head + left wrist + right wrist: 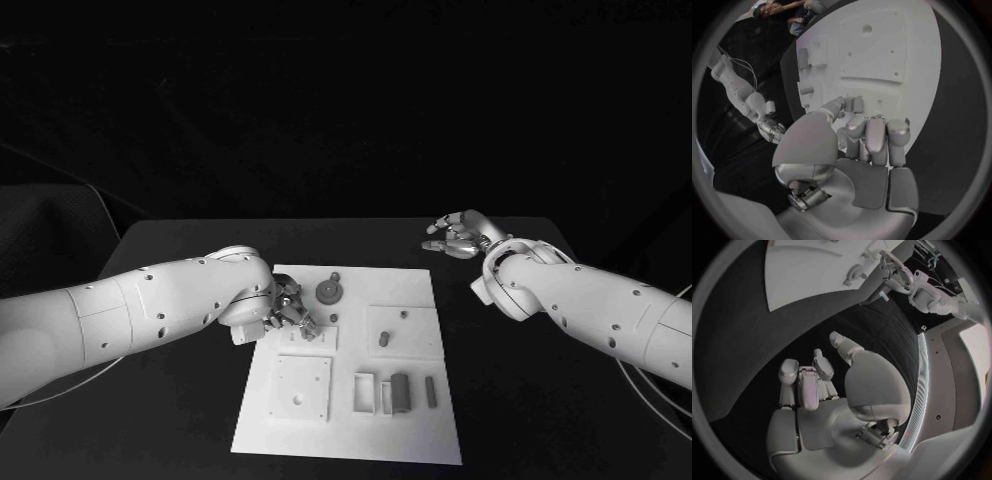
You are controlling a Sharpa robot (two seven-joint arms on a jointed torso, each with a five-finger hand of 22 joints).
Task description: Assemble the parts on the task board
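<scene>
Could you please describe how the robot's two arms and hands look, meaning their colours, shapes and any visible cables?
Both arms are thick, rounded white shells dotted with small dark holes. The left robot hand and the right robot hand are silver metal, with segmented fingers and smooth grey pads on the palm. Thin cables trail beside the arms near the picture edges. A bulbous grey thumb base shows in each wrist view.

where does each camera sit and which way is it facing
Head view: on the robot's head, looking down at the task board; both arms come in, left hand over the board, right hand beyond it.
Left wrist view: behind the left hand, facing the task board.
Right wrist view: behind the right hand, over the black table.
Shared: all views show the board.
</scene>
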